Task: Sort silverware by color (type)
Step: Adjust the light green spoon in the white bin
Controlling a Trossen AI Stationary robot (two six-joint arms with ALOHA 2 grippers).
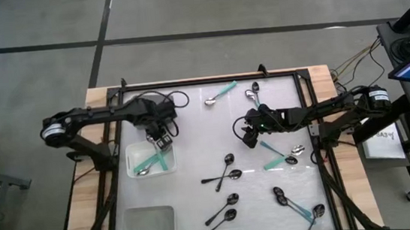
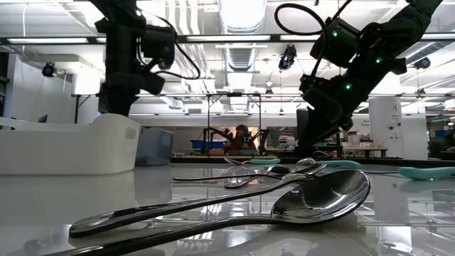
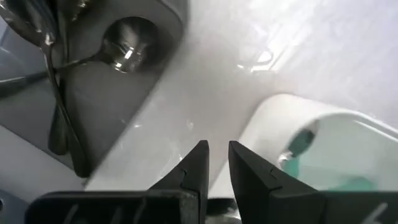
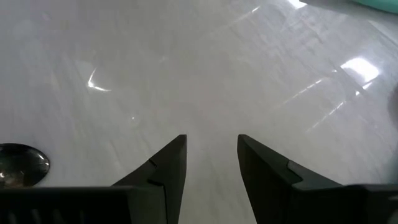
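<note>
Left gripper (image 1: 164, 140), jaws slightly parted and empty, above the white rectangular plastic bin (image 1: 134, 151); right gripper (image 1: 248, 137), jaws spread, over bare glossy white tabletop (image 1: 191, 131) among scattered black and teal-handled spoons (image 1: 224, 177).

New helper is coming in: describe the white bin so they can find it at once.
On the table, look under the left gripper on its left side. The white bin sits there with teal-handled spoons inside. Unlike the clear bin nearer the front edge, it is opaque.
</note>
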